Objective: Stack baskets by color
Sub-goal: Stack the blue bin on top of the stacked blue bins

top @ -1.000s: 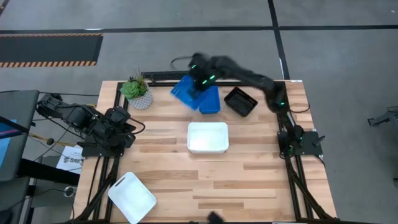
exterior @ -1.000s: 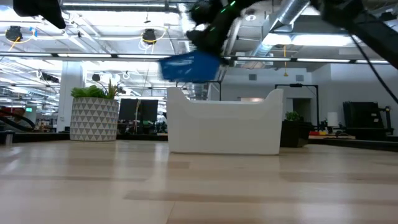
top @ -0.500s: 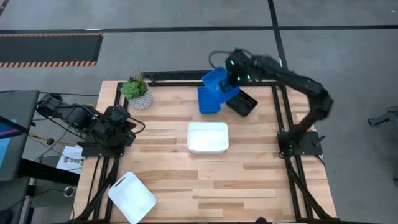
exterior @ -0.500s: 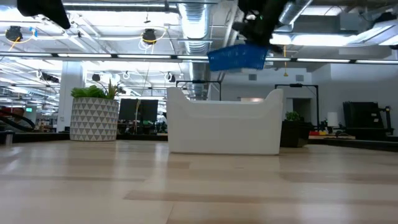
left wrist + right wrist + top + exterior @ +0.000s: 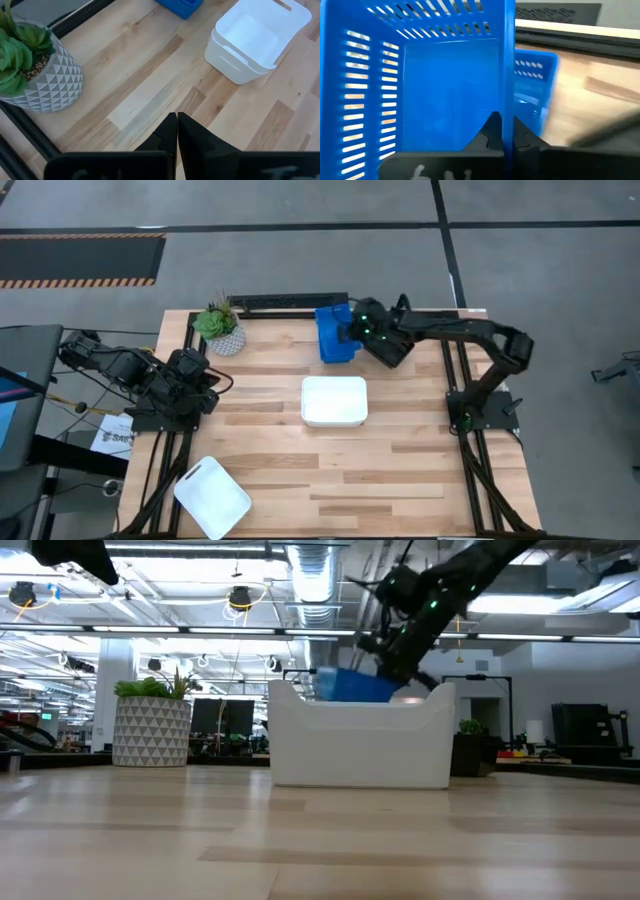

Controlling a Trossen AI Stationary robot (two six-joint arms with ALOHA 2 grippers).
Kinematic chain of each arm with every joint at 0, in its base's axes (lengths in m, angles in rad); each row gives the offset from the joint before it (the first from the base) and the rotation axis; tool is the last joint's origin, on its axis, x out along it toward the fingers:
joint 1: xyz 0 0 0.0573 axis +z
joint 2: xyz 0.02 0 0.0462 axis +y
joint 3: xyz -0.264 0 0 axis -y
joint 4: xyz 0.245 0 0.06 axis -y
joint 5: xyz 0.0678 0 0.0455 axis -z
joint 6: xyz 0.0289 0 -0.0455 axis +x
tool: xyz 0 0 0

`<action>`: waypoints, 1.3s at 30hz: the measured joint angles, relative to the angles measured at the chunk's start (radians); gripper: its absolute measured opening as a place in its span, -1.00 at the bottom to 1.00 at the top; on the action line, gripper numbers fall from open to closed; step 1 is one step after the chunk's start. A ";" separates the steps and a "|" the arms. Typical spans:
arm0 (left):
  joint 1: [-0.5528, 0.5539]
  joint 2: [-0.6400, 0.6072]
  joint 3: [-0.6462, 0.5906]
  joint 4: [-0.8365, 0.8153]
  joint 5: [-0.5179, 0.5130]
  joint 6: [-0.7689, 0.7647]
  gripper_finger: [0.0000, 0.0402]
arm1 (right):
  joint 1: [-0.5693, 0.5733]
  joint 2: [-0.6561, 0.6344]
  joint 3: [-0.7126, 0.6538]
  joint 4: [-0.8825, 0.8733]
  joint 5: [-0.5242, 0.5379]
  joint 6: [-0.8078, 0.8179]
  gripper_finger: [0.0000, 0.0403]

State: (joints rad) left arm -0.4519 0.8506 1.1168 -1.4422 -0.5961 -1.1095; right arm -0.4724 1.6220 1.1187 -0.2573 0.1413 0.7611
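Note:
My right gripper (image 5: 357, 330) is shut on a bright blue basket (image 5: 333, 330) at the table's far edge. In the right wrist view the held basket (image 5: 430, 85) fills the picture, and a second blue basket (image 5: 535, 80) lies on the table behind it. In the low view the blue basket (image 5: 352, 686) shows low behind the white baskets (image 5: 360, 736). Those white baskets (image 5: 334, 401) sit nested at mid-table. A black basket (image 5: 390, 350) lies partly under my right arm. Another white basket (image 5: 212, 496) lies at the near left. My left gripper (image 5: 177, 131) is shut at the left edge, holding nothing. My right gripper pinches one wall of the blue basket at its rim (image 5: 508, 107), one finger (image 5: 492, 131) inside the basket and the other outside. The fingers slant down from the table's right side. The basket hangs tilted, its open side turned toward the gripper; whether it touches the blue basket below, I cannot tell.
A green plant in a patterned white pot (image 5: 220, 327) stands at the far left. A black rail (image 5: 290, 301) runs along the far edge. Bare wood lies to the right of the white baskets and along the near edge.
My right gripper has carried the blue basket a little to the right near the middle of the far edge, first high, then down to the far edge beside the black basket. Its wrist has rolled, and the basket has turned with it. The left arm has kept still.

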 joint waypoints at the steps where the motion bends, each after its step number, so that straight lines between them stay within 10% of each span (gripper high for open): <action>1: 0.000 0.000 0.000 0.000 0.000 -0.003 -1.00 | 0.000 0.024 0.002 0.029 0.000 0.007 -1.00; 39: 0.000 0.000 0.000 0.000 0.009 -0.017 -1.00 | -0.007 0.181 0.094 -0.127 0.026 -0.035 -0.95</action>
State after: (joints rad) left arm -0.4519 0.8509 1.1168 -1.4418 -0.5873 -1.1263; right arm -0.4797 1.8034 1.2129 -0.3847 0.1671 0.7263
